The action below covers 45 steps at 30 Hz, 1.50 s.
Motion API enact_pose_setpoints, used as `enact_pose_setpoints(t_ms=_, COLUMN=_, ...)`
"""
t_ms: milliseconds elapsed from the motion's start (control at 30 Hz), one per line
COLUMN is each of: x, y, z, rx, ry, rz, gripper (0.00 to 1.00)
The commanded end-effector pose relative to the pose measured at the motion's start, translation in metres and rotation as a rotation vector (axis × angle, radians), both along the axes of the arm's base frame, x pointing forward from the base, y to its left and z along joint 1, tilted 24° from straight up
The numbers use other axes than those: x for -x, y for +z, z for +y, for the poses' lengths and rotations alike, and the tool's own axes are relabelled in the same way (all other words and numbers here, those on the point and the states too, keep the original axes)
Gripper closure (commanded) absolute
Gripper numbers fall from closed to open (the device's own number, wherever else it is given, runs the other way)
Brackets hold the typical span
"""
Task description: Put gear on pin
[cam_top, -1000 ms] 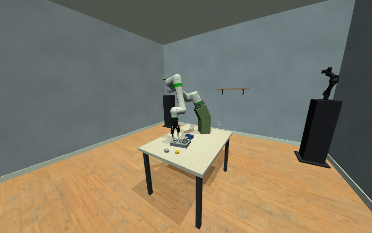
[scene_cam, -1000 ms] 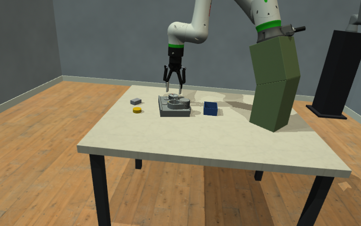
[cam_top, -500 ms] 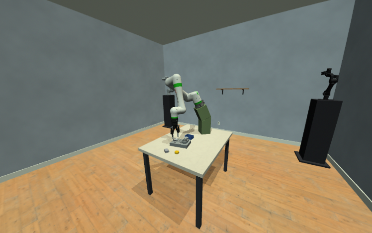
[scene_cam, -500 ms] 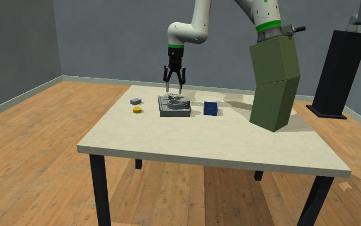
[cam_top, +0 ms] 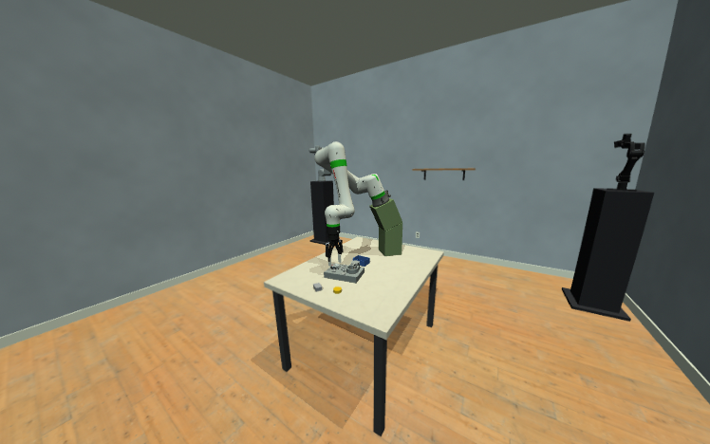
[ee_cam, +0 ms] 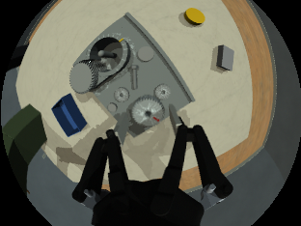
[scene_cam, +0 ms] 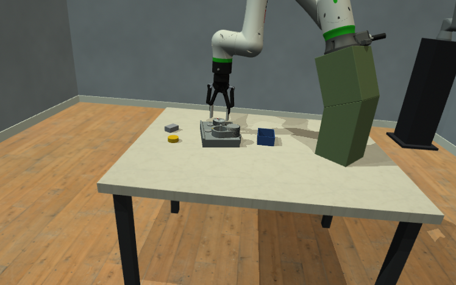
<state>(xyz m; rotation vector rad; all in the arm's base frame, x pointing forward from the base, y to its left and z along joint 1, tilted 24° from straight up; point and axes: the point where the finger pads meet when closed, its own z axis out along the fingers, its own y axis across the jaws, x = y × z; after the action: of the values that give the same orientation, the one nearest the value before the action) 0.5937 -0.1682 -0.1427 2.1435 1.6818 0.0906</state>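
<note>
The grey timing case [cam_top: 343, 277] [scene_cam: 220, 142] [ee_cam: 170, 69] lies on the table, left of its middle. The gear with the red painted arrow [scene_cam: 219, 120] [ee_cam: 147, 112] lies flat on the case's far corner, the corner nearest the gripper. I cannot tell whether a pin goes through it. My gripper [cam_top: 335, 260] [scene_cam: 219, 117] [ee_cam: 148, 115] points straight down over that gear. It is open, with one fingertip on each side of the gear and just above it, and holds nothing. A large toothed ring housing [scene_cam: 225, 131] [ee_cam: 102, 65] sits on the other half of the case.
A blue open box [cam_top: 361, 259] [scene_cam: 266, 136] [ee_cam: 68, 113] stands right of the case. A yellow disc [cam_top: 337, 289] [scene_cam: 173, 138] [ee_cam: 195, 15] and a grey block [cam_top: 317, 286] [scene_cam: 171, 127] [ee_cam: 224, 57] lie to its left. The arm's green base block [cam_top: 389, 230] [scene_cam: 346, 107] stands at the table's right rear.
</note>
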Motion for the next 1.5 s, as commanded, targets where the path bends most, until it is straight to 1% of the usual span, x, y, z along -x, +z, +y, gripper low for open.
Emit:
enact_pose_setpoints(t_ms=0, x=-0.001, y=-0.002, z=-0.001, rx=0.0, ry=0.0, rz=0.0, gripper=0.47)
enact_pose_setpoints(t_ms=700, x=-0.007, y=-0.02, z=-0.006, rx=0.0, ry=0.0, rz=0.0, gripper=0.47)
enact_pose_setpoints(t_ms=1467, x=-0.008, y=-0.024, z=-0.007, rx=0.0, ry=0.0, rz=0.0, gripper=0.47)
